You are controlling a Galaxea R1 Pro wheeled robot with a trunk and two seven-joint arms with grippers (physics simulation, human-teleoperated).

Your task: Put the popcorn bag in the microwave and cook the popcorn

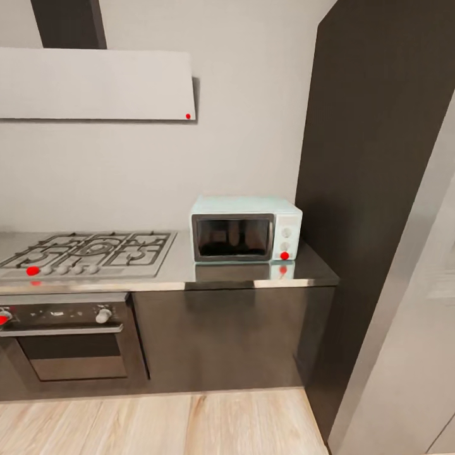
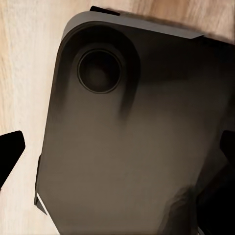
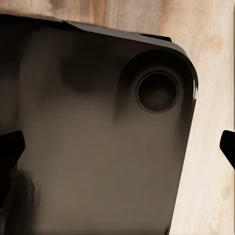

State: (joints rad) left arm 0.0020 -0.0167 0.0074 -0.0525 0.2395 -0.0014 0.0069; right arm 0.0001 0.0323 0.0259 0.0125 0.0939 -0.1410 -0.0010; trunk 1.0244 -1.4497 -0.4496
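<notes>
The microwave (image 1: 246,229) sits on the countertop (image 1: 183,268) at its right end, its back to the grey wall (image 1: 240,114) and its dark glass door shut, facing me. Its knob panel runs down its right side, with a red dot at the panel's lower corner, and the glossy slab mirrors its front. I cannot see the popcorn bag on the stretch of countertop in front of me.

Toward the left end of the countertop lies the gas hob (image 1: 88,249), its knobs in a row along the front edge, one red-marked. Under it, set into the dark cabinets (image 1: 227,335), is the steel built-in oven (image 1: 66,341). A pale range hood (image 1: 95,82) hangs on the wall above the hob. A tall dark unit (image 1: 373,189) stands just beside the countertop's right end, and a light wood floor (image 1: 158,423) runs below.

My left pincer (image 2: 117,161) hangs over my own dark base (image 2: 127,147), black fingertips (image 2: 10,147) at opposite margins of the wrist view, spread wide and holding nothing. My right pincer (image 3: 120,147) is the same: fingertips (image 3: 10,147) far apart, empty, above my base (image 3: 98,147) and wood floor (image 3: 210,98)
</notes>
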